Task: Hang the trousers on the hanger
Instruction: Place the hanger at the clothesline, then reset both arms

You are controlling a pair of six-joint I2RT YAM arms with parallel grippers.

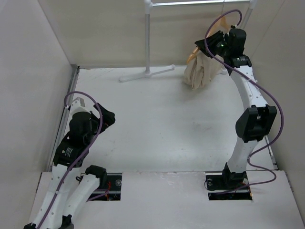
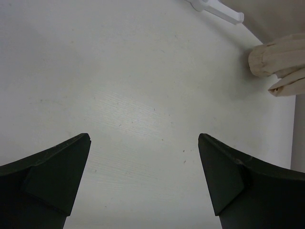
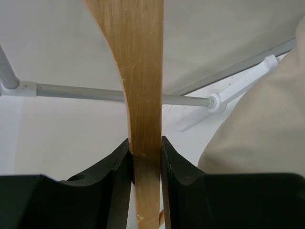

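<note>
The wooden hanger [image 3: 143,71] stands upright between the jaws of my right gripper [image 3: 145,148], which is shut on one of its arms. From above, that gripper [image 1: 217,45] is raised at the far right, close to the rack. Much of the tan hanger [image 1: 192,56] shows there. The beige trousers [image 1: 202,71] hang bunched below it, their lower end clear of the table. They also fill the right side of the right wrist view, trousers [image 3: 267,124]. My left gripper [image 1: 107,117] is at the left, far from them. It, the left gripper [image 2: 144,143], is open and holds nothing; the trousers [image 2: 279,62] show far off.
A white clothes rack [image 1: 147,38] stands at the back, its foot [image 2: 217,9] resting on the table and its grey bar [image 3: 86,91] behind the hanger. White walls close the table on the left, back and right.
</note>
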